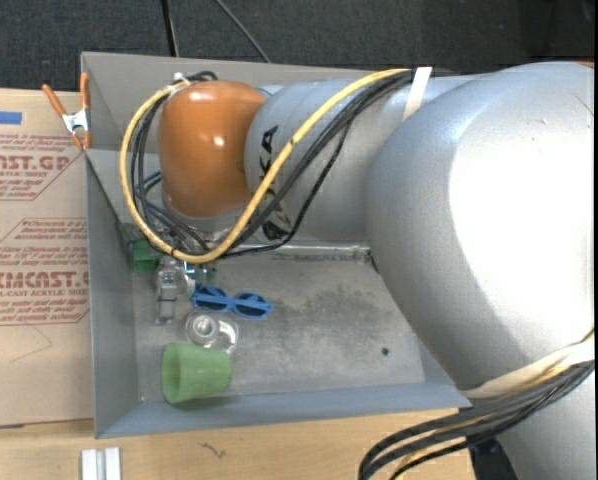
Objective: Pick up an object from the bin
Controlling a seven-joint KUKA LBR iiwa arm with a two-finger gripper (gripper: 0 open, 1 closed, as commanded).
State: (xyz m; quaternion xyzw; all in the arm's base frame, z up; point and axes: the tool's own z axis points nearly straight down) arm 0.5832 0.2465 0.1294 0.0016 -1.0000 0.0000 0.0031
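The state of the end effector (171, 266) cannot be told; the green cup (193, 373) in the bin's (109, 348) lower-left corner is judged light, best gripped across its rim.

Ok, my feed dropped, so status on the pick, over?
Gripper low at left end of bin, state unreadable. Nearest: blue glasses-shaped piece, clear round thing, green cup on its side. Nothing seen held.
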